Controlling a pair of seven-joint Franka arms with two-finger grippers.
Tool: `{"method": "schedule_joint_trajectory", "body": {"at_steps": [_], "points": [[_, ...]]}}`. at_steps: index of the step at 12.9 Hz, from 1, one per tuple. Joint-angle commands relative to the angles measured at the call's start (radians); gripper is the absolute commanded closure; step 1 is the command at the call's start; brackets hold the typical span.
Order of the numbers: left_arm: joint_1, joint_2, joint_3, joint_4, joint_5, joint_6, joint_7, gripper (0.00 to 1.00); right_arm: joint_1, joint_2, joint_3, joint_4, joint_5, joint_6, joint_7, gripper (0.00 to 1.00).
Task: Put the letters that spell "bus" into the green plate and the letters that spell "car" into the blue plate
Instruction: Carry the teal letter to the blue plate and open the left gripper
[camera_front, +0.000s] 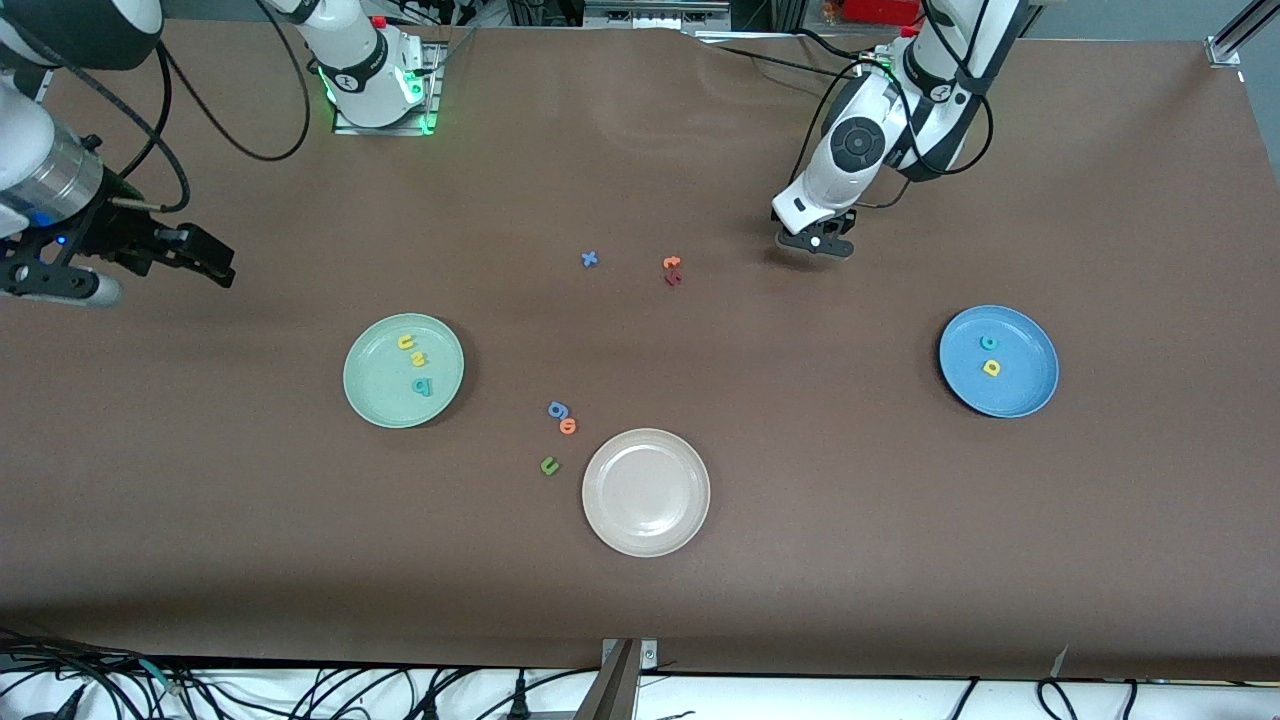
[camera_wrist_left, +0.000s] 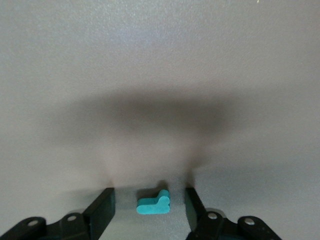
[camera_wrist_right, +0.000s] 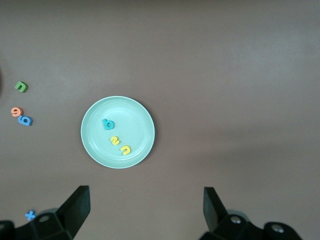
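Straddling the teal r (camera_wrist_left: 154, 204), left claw (camera_wrist_left: 150, 205) fingers apart

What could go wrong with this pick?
1. The r is tiny and flat on the table between the left claw fingers, neither touching it; it may slip out or tilt as they close.
2. The carry to the blue plate is long; a weak pinch could drop it.
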Motion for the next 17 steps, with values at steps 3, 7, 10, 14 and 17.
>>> {"method": "schedule_joint_trajectory", "body": {"at_steps": [3,7,10,14,17], "points": [[0.005,0.024,-0.005,0.001,-0.031,0.029,0.008,0.67,-0.078,-0.008,0.064,0.038,0.049,-0.096,-0.02,0.0],[0.005,0.015,-0.005,0.004,-0.028,0.029,0.015,0.83,-0.078,0.022,0.048,0.081,0.047,-0.132,-0.06,0.0],[0.029,-0.03,-0.001,0.021,-0.024,0.012,0.037,0.85,-0.072,0.022,0.007,0.078,0.067,-0.112,-0.082,0.0],[0.067,-0.1,0.088,0.055,-0.024,-0.094,0.22,0.85,-0.072,0.026,0.014,0.083,0.058,-0.114,-0.079,0.0],[0.101,-0.108,0.252,0.064,-0.024,-0.097,0.517,0.85,-0.061,0.029,0.019,0.098,0.032,-0.112,-0.082,0.0]]}}
